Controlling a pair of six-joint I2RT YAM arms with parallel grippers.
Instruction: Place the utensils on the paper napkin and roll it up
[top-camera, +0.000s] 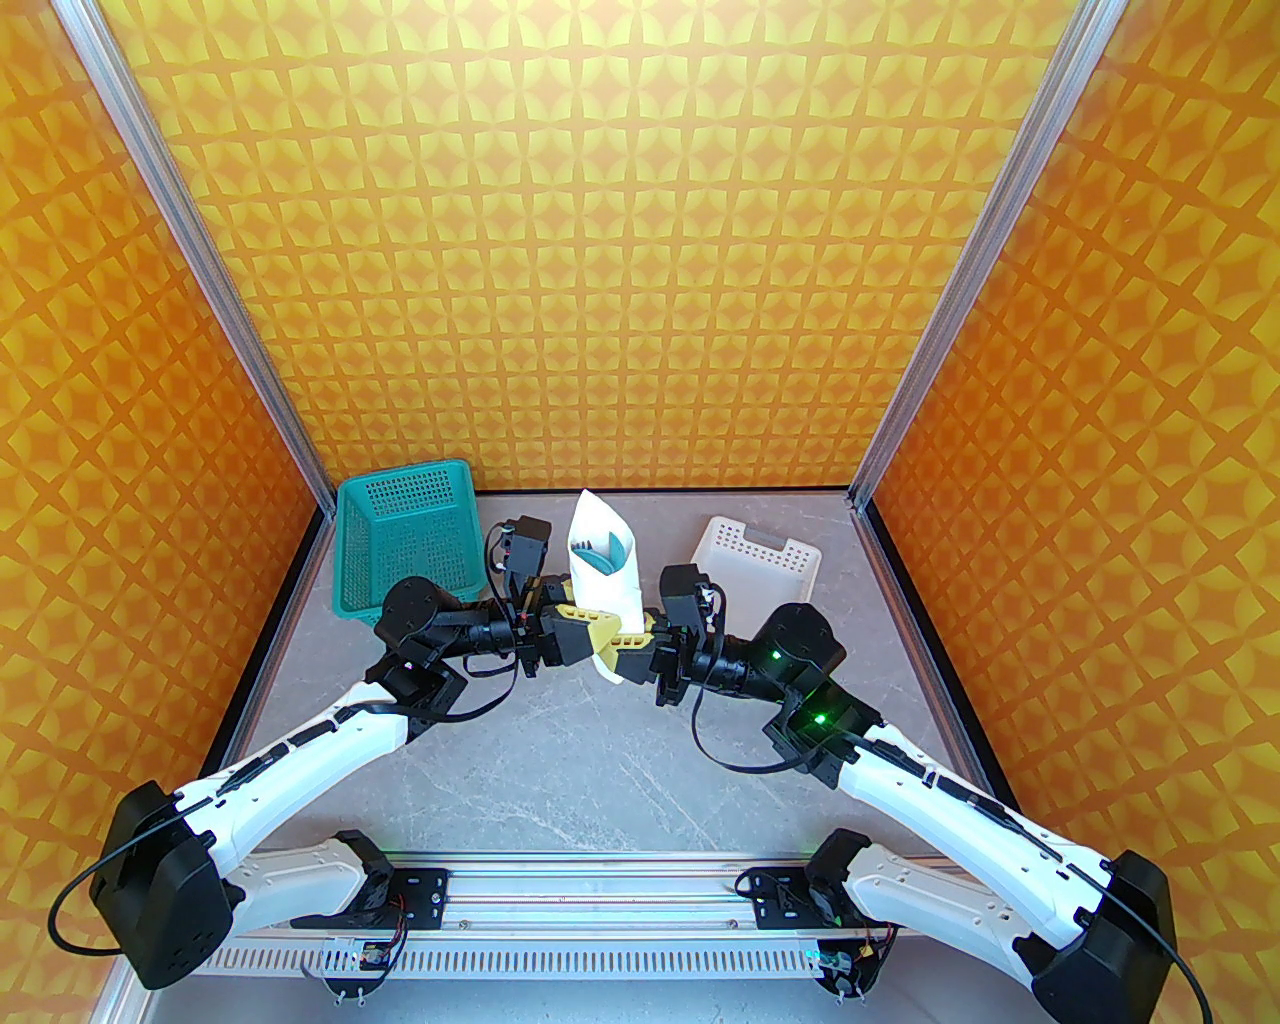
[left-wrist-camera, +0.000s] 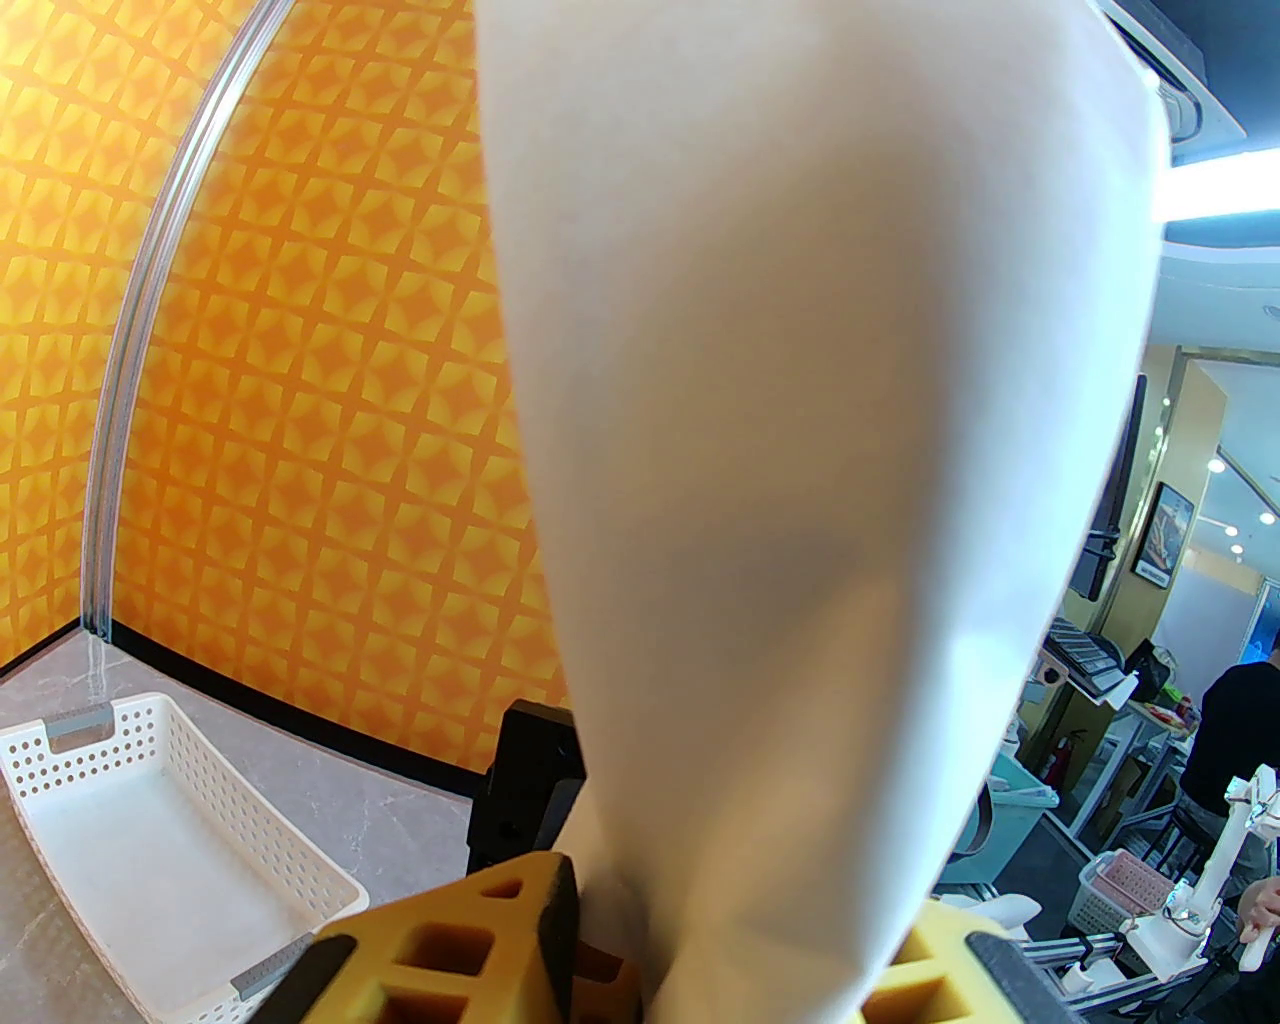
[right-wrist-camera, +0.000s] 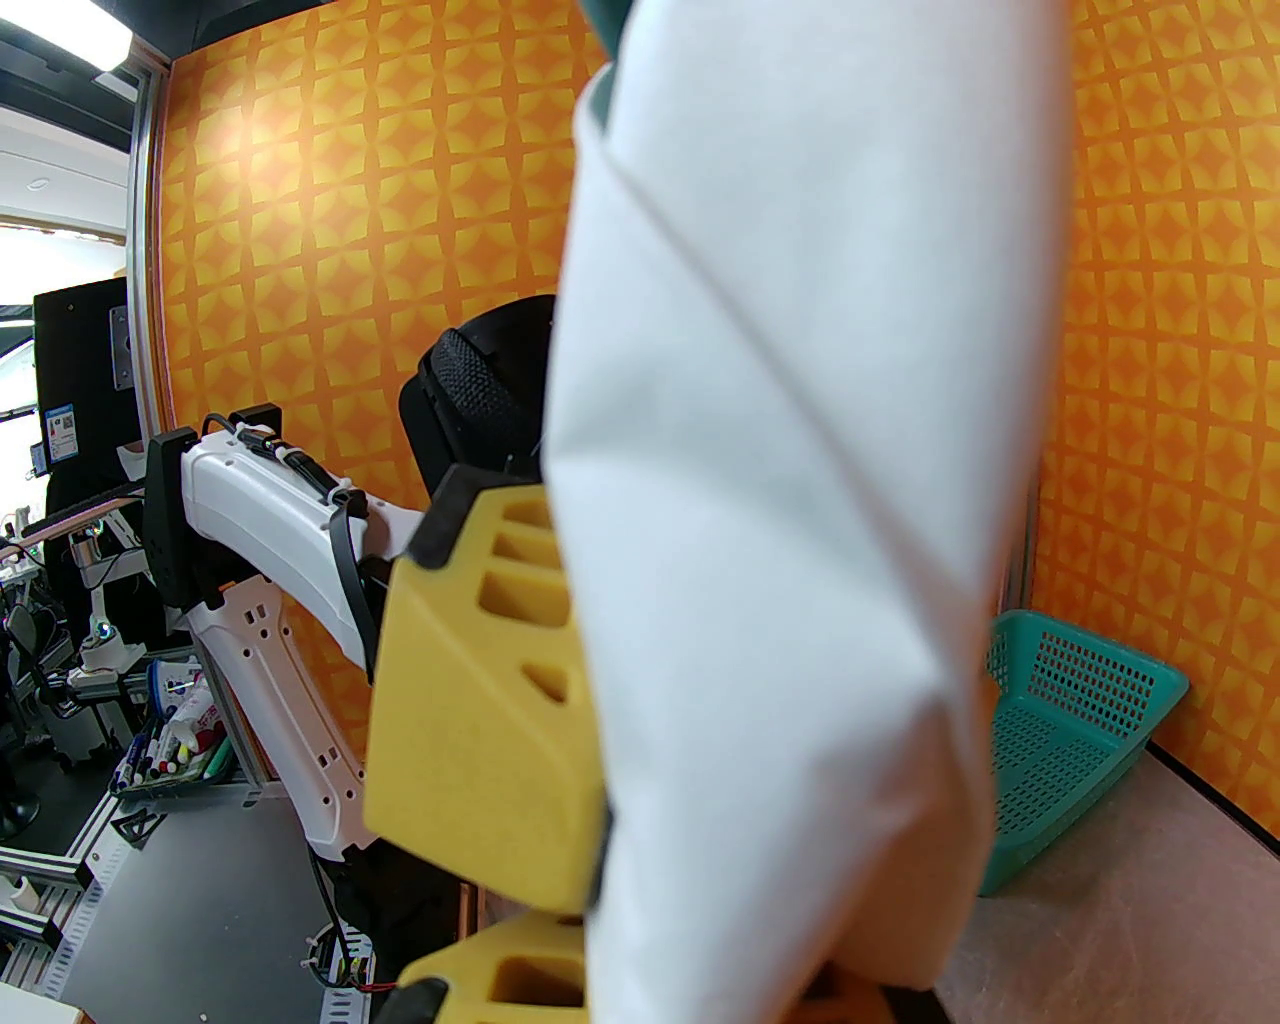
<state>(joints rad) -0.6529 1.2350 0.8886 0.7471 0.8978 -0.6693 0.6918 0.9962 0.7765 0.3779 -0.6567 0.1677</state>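
Note:
The paper napkin (top-camera: 605, 572) is rolled into a white cone and held upright above the table's middle. Dark teal utensils (top-camera: 604, 553) poke out of its open top, and a teal tip (right-wrist-camera: 592, 95) shows at the roll's upper edge. My left gripper (top-camera: 598, 628) comes in from the left and is shut on the lower part of the roll (left-wrist-camera: 800, 500), with yellow fingers (left-wrist-camera: 470, 950) on either side. My right gripper (top-camera: 630, 650) is shut on the narrow bottom end of the roll (right-wrist-camera: 800, 500) from the right. The two grippers almost touch.
A teal perforated basket (top-camera: 410, 540) stands tilted at the back left corner (right-wrist-camera: 1070, 720). A white perforated tray (top-camera: 755, 560) lies at the back right (left-wrist-camera: 150, 820). Orange patterned walls close in the table on three sides.

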